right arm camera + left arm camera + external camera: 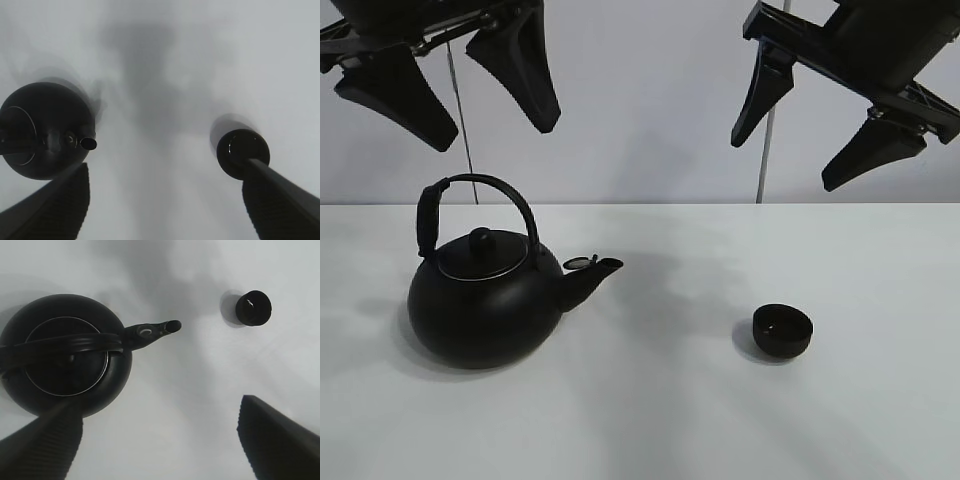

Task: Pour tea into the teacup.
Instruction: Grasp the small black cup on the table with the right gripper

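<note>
A big round black kettle (pixel 485 300) with an arched handle and a spout pointing right stands on the white table at the left. The small black teacup (pixel 782 329) sits to its right, well apart from the spout. My left gripper (pixel 460 100) hangs open high above the kettle. My right gripper (pixel 810 140) hangs open high above the teacup. The left wrist view shows the kettle (pixel 65 355) and the teacup (pixel 253 308) from above, between open fingers (pixel 40 450). The right wrist view shows the kettle (pixel 45 130) and the teacup (pixel 242 151) too.
The white table (pixel 660 400) runs across the whole view, with a pale wall behind. Two thin dark cables (pixel 460 110) hang in front of the wall.
</note>
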You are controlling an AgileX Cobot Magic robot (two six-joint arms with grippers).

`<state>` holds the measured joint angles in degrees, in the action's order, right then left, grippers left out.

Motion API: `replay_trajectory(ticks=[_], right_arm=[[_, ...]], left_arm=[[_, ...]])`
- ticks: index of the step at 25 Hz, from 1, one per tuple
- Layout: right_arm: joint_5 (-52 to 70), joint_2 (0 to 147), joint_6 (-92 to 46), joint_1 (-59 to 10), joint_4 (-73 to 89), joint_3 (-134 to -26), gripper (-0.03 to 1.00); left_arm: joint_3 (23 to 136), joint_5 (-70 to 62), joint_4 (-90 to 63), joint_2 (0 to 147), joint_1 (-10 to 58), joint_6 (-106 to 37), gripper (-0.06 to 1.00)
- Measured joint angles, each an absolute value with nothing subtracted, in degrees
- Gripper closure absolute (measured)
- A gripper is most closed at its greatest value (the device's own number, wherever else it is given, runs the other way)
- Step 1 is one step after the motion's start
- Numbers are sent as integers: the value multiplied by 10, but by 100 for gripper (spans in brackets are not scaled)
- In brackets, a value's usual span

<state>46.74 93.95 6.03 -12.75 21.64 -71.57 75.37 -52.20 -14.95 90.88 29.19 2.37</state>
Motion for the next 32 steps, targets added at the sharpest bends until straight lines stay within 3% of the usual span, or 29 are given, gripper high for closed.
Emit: replay_trajectory(ticks=[12,20,32], right_arm=[[491,940,-19,-131,129,-716,39],[528,974,-137,-197,13,-716,39],[504,1096,-131,-221,-58,-716,39]], left_arm=[[754,-522,-150,909,292,24,33],[754,-522,-150,909,292,24,33],[754,-522,-150,909,292,24,33]])
